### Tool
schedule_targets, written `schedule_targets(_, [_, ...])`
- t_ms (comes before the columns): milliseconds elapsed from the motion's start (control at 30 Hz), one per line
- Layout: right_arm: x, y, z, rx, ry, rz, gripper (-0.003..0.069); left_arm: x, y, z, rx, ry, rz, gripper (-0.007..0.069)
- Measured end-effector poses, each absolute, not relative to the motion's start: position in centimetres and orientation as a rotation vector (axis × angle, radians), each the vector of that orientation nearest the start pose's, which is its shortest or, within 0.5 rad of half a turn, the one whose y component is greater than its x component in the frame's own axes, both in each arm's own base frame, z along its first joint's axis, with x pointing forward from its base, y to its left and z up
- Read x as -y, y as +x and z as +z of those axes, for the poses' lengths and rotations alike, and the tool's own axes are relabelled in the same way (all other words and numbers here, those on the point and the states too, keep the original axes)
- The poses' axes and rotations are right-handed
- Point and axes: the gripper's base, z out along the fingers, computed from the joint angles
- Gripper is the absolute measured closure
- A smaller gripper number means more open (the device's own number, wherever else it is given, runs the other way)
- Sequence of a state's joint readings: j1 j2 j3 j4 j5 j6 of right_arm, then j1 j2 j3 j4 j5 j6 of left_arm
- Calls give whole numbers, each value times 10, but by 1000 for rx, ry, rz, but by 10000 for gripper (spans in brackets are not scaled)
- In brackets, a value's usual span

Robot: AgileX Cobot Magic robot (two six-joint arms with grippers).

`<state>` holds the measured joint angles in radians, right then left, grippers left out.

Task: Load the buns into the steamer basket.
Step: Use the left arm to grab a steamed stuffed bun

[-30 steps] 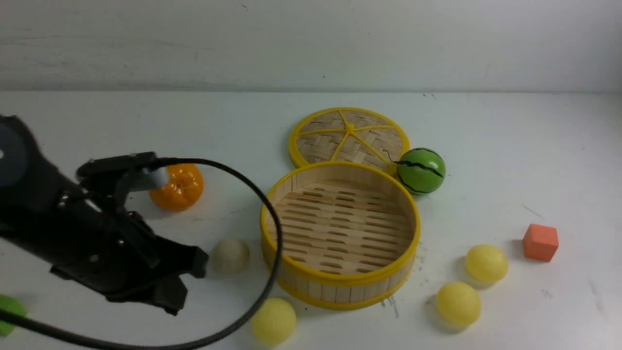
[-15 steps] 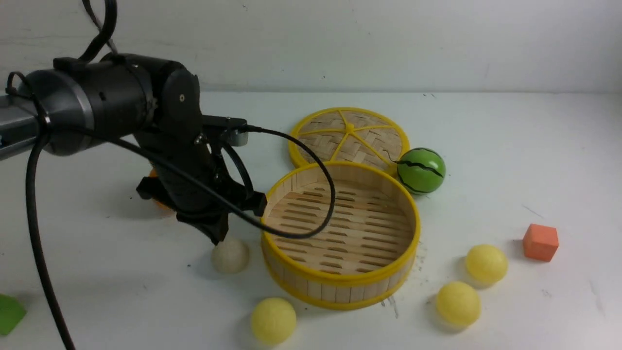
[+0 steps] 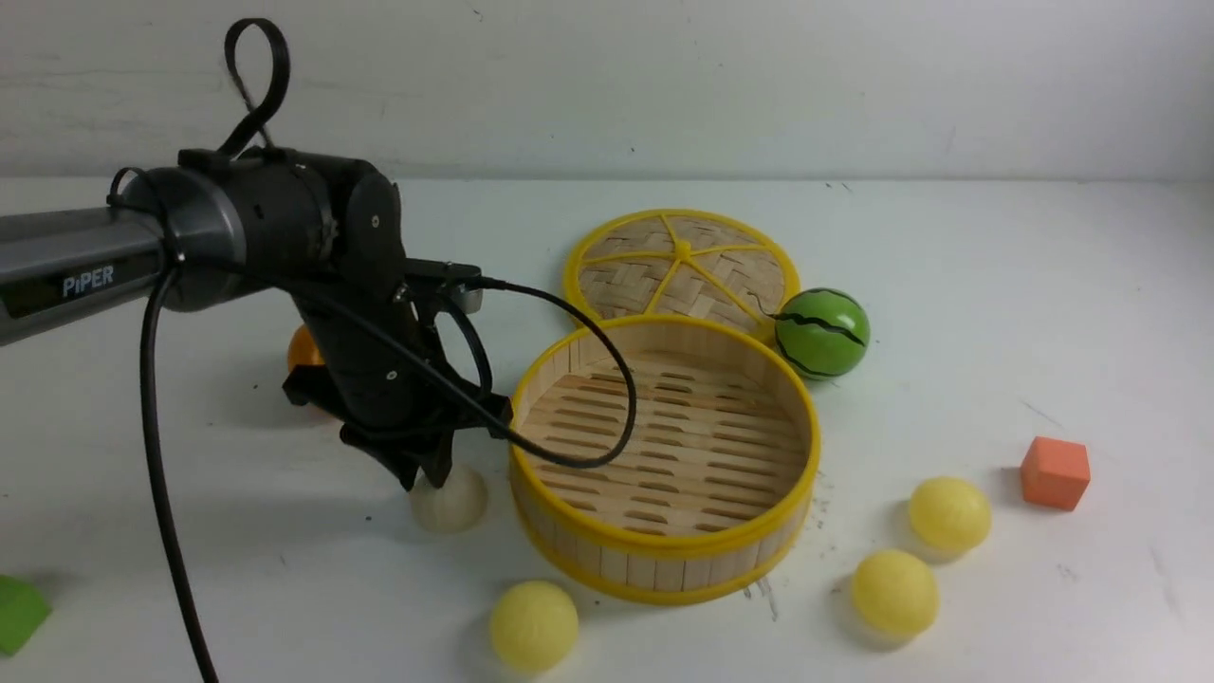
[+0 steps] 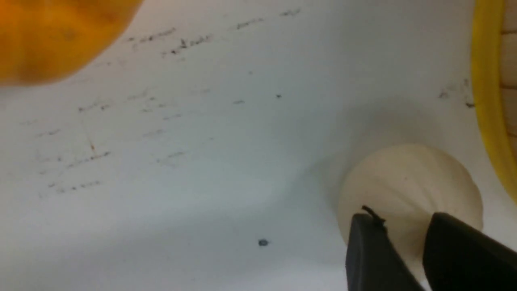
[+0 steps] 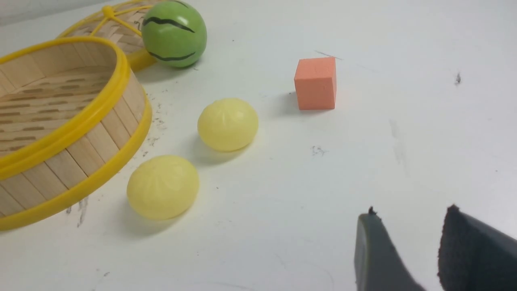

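Observation:
The steamer basket [image 3: 664, 545] stands empty mid-table; its yellow rim shows in the left wrist view [image 4: 484, 101] and the right wrist view [image 5: 80, 121]. The cream-white bun [image 3: 453, 500] lies just left of it. My left gripper [image 3: 427, 474] hangs right over this bun [image 4: 408, 182], jaws a little apart [image 4: 404, 218], holding nothing. Three pale yellow buns lie on the table: one in front [image 3: 534, 625], two at the right [image 3: 894, 592] [image 3: 949, 513]. My right gripper [image 5: 410, 212] is slightly open and empty, near those two [image 5: 163, 186] [image 5: 228, 124].
An orange fruit [image 3: 303, 349] sits behind my left arm. The woven lid [image 3: 683, 266] lies behind the basket, with a green watermelon ball [image 3: 821, 333] beside it. An orange cube [image 3: 1055, 472] is at the right, a green piece [image 3: 19, 612] at the front left edge.
My left arm has swung from the front left over to the cream-white bun and come down onto it. The buns and the basket have not moved.

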<state>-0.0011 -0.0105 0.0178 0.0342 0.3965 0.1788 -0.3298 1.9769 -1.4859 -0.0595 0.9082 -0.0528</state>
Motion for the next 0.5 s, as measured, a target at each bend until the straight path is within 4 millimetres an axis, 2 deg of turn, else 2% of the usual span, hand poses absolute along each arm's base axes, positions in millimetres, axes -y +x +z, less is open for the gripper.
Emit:
schedule_targets(67, [-1, 52, 172, -1880, 190, 156, 419, 137, 388, 202, -2850, 348, -155, 365])
schedule_targets(167, [-1, 52, 172, -1880, 190, 156, 419, 138, 390, 202, -2823, 342, -164, 343])
schedule_targets(500, [-1, 52, 172, -1880, 190, 156, 419, 140, 386, 210, -2855, 351, -207, 345])
